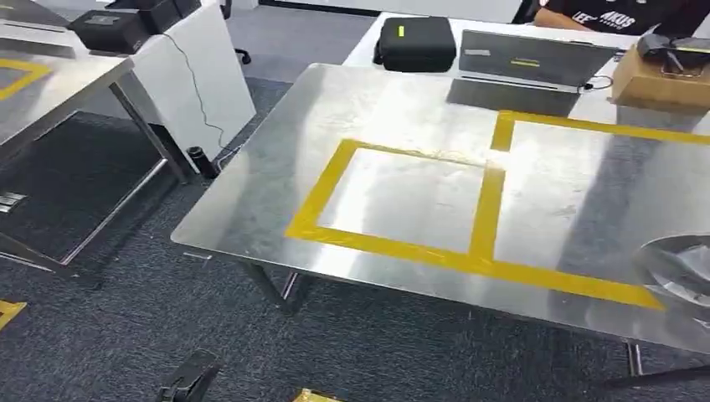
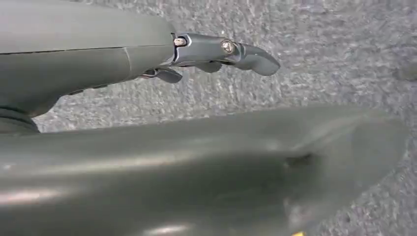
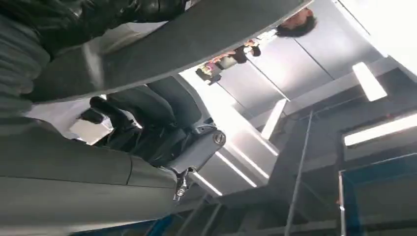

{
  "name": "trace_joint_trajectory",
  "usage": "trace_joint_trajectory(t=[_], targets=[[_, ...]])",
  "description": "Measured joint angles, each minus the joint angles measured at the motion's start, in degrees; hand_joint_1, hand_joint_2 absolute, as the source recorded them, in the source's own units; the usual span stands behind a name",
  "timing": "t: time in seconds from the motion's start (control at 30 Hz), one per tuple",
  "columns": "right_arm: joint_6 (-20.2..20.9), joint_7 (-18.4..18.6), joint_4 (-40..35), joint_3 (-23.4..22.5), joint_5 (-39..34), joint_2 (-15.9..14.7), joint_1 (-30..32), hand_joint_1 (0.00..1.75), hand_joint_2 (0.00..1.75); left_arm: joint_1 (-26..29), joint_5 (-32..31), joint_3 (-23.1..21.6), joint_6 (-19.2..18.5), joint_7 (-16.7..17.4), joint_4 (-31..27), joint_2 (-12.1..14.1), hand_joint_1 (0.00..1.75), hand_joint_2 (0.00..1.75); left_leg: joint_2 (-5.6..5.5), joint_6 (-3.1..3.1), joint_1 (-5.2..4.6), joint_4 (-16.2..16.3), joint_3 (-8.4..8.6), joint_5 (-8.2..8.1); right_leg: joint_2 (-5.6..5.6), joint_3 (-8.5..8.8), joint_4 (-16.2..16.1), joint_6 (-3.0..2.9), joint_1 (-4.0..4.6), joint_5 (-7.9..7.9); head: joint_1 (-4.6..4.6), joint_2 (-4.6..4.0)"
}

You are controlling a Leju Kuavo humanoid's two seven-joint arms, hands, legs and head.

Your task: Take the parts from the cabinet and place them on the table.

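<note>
A shiny silver metal part (image 1: 680,270) hangs over the right end of the steel table (image 1: 276,193), at the head view's right edge. In the right wrist view the same part shows as a broad grey plate (image 3: 187,34), and my right hand (image 3: 147,132) grips it with its dark fingers curled against its underside. My left hand (image 2: 216,51) hangs low over grey carpet with its fingers stretched out and nothing in them; it appears in the head view as a dark shape (image 1: 191,378) at the bottom edge. The cabinet is out of sight.
Yellow tape marks two rectangles (image 1: 481,209) on the tabletop. Beyond it stands a white desk with a black case (image 1: 416,42), a laptop (image 1: 527,59) and a cardboard box (image 1: 661,79); a person sits there. Another steel table (image 1: 50,92) stands to the left, with carpet between.
</note>
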Motion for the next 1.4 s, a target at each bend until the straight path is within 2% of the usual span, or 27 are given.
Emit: trace_joint_trajectory(t=[0.03,0.1,0.13,0.17,0.2,0.23,0.27,0.3,0.33,0.43,0.47,0.5,0.53,0.6,0.63,0.67,0.7,0.77,0.8,0.83,0.87,0.9,0.93,1.1,1.2,1.3,1.4], targets=[[0.00,0.00,0.00,-0.02,-0.09,0.00,-0.10,1.75,1.75,-0.07,0.00,0.00,0.00,0.00,0.00,-0.02,0.00,0.00,-0.01,0.06,0.03,0.01,0.05,-0.05,-0.01,-2.04,3.87,0.20,0.01,-1.65,0.09,0.00],[0.00,0.00,0.02,0.09,-0.07,0.02,0.20,1.75,1.75,-0.02,-0.02,0.00,-0.02,0.02,0.00,-0.13,0.00,0.00,-0.01,0.17,0.01,0.07,0.14,-0.33,-0.03,-7.30,12.44,0.59,-0.03,-4.41,0.02,0.02],[0.00,0.00,0.07,0.09,-0.07,0.04,0.17,1.75,1.75,0.02,-0.02,0.00,0.00,0.00,0.00,-0.15,0.00,0.00,-0.02,0.13,0.01,0.14,0.21,-0.50,-0.05,-8.80,13.97,0.75,-0.03,-3.96,0.04,0.02],[0.00,0.00,0.07,0.11,-0.07,0.04,0.15,1.75,1.75,0.07,-0.02,0.00,0.00,0.02,0.00,-0.18,0.00,0.00,-0.02,0.10,0.02,0.17,0.46,-0.73,-0.07,-8.82,12.91,0.85,-0.04,-2.15,0.04,0.02],[0.00,0.00,0.07,0.11,-0.07,0.04,0.15,1.75,1.75,0.07,-0.02,0.00,0.00,0.02,0.00,-0.22,0.00,0.00,-0.04,-0.07,0.07,0.27,0.82,-1.03,-0.09,-7.55,9.51,0.92,-0.12,0.71,0.04,0.02],[0.00,0.00,0.07,0.11,0.02,0.04,0.16,1.75,1.75,0.06,-0.02,0.00,0.00,0.02,0.00,-0.24,0.00,0.00,-0.07,-0.26,0.14,0.42,1.22,-1.42,-0.18,-5.37,4.52,0.92,-0.17,3.83,0.06,0.00],[0.00,0.00,0.07,0.11,0.04,0.04,0.15,1.75,1.75,0.06,-0.02,0.00,0.00,0.02,0.00,-0.24,0.00,0.00,-0.11,-0.61,0.20,0.74,1.56,-1.91,-0.27,-3.01,-0.87,0.90,-0.23,6.20,0.09,0.00],[0.00,0.02,0.18,0.22,0.02,0.13,0.01,1.75,1.75,0.06,-0.04,0.00,-0.02,0.00,0.00,-0.15,0.00,0.00,-0.16,-1.03,-0.19,0.90,1.36,-2.25,-0.34,-2.27,-1.55,0.73,0.01,4.61,0.26,0.00],[-0.02,0.00,0.15,0.30,0.02,0.04,-0.04,1.75,1.75,0.02,-0.09,0.00,-0.15,0.00,0.00,-0.13,0.00,0.00,-0.16,-1.35,-0.28,1.39,1.21,-2.44,-0.04,-1.68,-2.05,-0.16,0.06,4.77,0.31,0.02],[0.00,0.02,0.22,0.55,0.20,0.07,0.17,1.75,1.75,0.05,-0.09,0.00,-0.61,0.00,0.00,-0.11,0.00,0.00,-0.13,-1.78,-0.28,1.21,1.48,-2.58,0.04,-1.78,-2.09,-1.14,0.07,4.62,-0.09,0.00],[0.00,0.02,0.22,0.52,0.24,0.07,0.18,1.75,1.75,0.01,-0.09,0.00,-0.63,0.00,0.00,0.04,0.00,0.00,-0.13,-2.19,-0.15,1.58,1.31,-3.09,-0.05,-1.53,-2.29,-1.46,-0.20,4.68,-0.07,0.00],[0.00,0.00,0.22,0.55,0.24,0.07,0.15,1.75,1.75,0.00,-0.09,0.00,-0.63,-0.02,0.00,0.00,0.00,0.00,-0.05,-2.65,-0.11,3.64,0.55,-4.29,-0.09,-1.29,-2.29,-1.87,-0.21,4.44,-0.33,0.00],[0.00,0.00,0.22,0.61,0.24,0.07,0.14,1.75,1.75,0.00,-0.09,0.00,-0.72,-0.02,0.00,-0.09,0.00,0.00,-0.05,-2.97,0.08,7.68,-1.38,-6.34,-0.15,-1.14,-2.29,-2.12,-0.20,4.29,-0.28,0.00],[-0.04,0.00,0.22,0.83,0.33,0.07,0.14,1.75,1.75,0.09,-0.09,0.00,-0.55,-0.02,0.00,-0.07,0.00,0.00,-0.04,-3.26,0.36,17.21,-6.30,-9.92,-0.19,-0.85,-2.27,-2.32,-0.07,4.06,-0.31,0.00],[-0.04,0.02,0.22,0.90,0.39,0.07,0.19,1.75,1.75,0.17,-0.09,0.00,-0.39,-0.02,0.00,-0.04,0.00,0.00,-0.04,-3.23,0.40,19.67,-7.86,-10.16,-0.17,-0.68,-2.27,-2.37,-0.03,3.94,-0.31,0.00],[-0.09,0.02,0.24,0.96,0.44,0.07,0.19,1.75,1.75,0.22,-0.09,0.00,-0.35,-0.02,0.00,-0.02,0.00,0.00,-0.04,-3.09,0.40,19.16,-8.00,-8.77,-0.13,-0.39,-2.26,-2.35,0.01,3.81,-0.31,0.00],[-0.15,0.02,0.24,0.98,0.46,0.07,0.16,1.75,1.75,0.20,-0.07,0.00,-0.33,-0.02,0.00,-0.02,0.00,0.00,-0.04,-2.82,0.38,16.39,-7.06,-6.37,-0.06,-0.08,-2.26,-2.34,0.10,3.63,-0.37,0.00],[-0.20,0.02,0.22,1.12,0.53,0.07,0.13,1.75,1.75,0.16,-0.02,0.04,0.13,-0.02,0.00,0.02,0.00,0.00,-0.08,-1.65,0.11,6.35,-2.90,-0.33,-0.01,0.74,-2.30,-2.26,0.31,3.17,-0.33,0.00],[-0.28,0.02,0.26,1.25,0.57,0.09,0.11,1.75,1.75,0.11,-0.02,0.04,0.33,-0.02,0.00,0.18,0.00,0.00,-0.08,-0.86,-0.12,3.64,-1.44,-0.26,-0.03,0.89,-2.45,-2.11,0.23,3.03,-0.24,0.00],[-0.46,0.02,0.28,1.35,0.55,0.09,0.04,1.75,1.75,0.05,-0.02,0.04,0.39,-0.04,0.00,0.13,0.00,0.00,-0.03,-0.73,-0.19,2.48,-1.10,-0.28,0.16,0.81,-2.35,-1.67,0.56,2.85,-0.24,0.00],[-0.48,0.02,0.31,1.38,0.55,0.09,0.07,1.75,1.75,-0.08,-0.04,0.04,0.50,-0.04,0.00,0.15,0.00,0.00,-0.01,-0.89,-0.23,2.07,-0.94,-0.61,0.11,0.66,-2.44,-1.41,0.43,2.96,-0.37,0.00],[-0.48,0.11,0.37,1.42,0.52,0.09,0.13,1.75,1.75,-0.05,-0.07,0.04,0.63,-0.09,0.00,0.09,0.00,0.00,-0.08,-2.48,-0.05,1.71,-0.95,-0.55,0.10,0.65,-2.26,-1.64,0.45,2.66,-0.24,0.02],[-0.44,0.26,0.42,1.36,0.46,0.02,0.01,1.75,1.75,0.03,-0.09,0.04,0.61,-0.17,0.00,0.04,0.00,0.00,-0.12,-2.58,-0.10,1.71,-0.91,-0.54,-0.05,0.72,-2.30,-1.52,0.37,2.66,-0.27,0.02],[-0.04,0.72,0.90,1.42,-0.24,-0.20,-0.67,1.75,1.75,0.00,-0.39,0.04,0.31,-0.92,0.00,0.17,0.00,0.00,-0.23,-2.23,-0.15,1.77,-0.91,-0.70,-0.04,1.11,-2.97,-1.17,0.34,2.87,-0.26,0.00],[1.20,2.32,1.71,1.71,-1.07,-0.98,-1.90,1.75,1.75,-0.02,-0.70,0.02,0.20,-1.05,0.00,0.20,0.00,0.00,-0.20,-1.99,-0.17,1.78,-0.92,-0.74,0.02,1.17,-3.22,-0.89,0.32,3.02,-0.24,0.00],[3.37,4.38,4.09,2.17,-2.80,-2.34,-4.59,1.75,1.75,-0.12,-1.31,0.02,0.04,-1.03,0.00,0.31,0.00,0.00,-0.18,-1.84,-0.21,1.80,-0.93,-0.70,0.05,1.17,-3.29,-0.77,0.29,3.10,-0.26,0.02],[6.22,7.29,9.71,2.43,-4.50,-5.35,-8.55,1.75,1.75,-0.48,-1.99,0.00,-0.13,-0.81,0.00,0.48,0.00,0.00,-0.18,-1.69,-0.25,1.82,-0.93,-0.60,-0.01,1.17,-3.31,-0.62,0.26,3.19,-0.26,0.00]])
